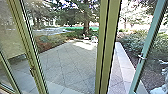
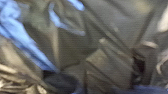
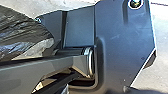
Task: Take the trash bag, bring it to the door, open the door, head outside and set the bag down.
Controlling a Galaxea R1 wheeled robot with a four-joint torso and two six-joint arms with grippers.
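Trash bag [image 3: 22,32], black: showing close before your left wrist, near the base plate [image 3: 120,45].
Your right wrist is facing that plate; either gripper's opening and hold, you cannot tell. Olive frames [image 1: 107,45] are standing between you and the paving [image 1: 67,62].

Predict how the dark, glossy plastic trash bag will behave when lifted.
The bag will probably be floppy and sag, since its thin film is creased and folded. Its sheen suggests it could be somewhat slippery. The rounded bulge hints at contents that may shift or swing.
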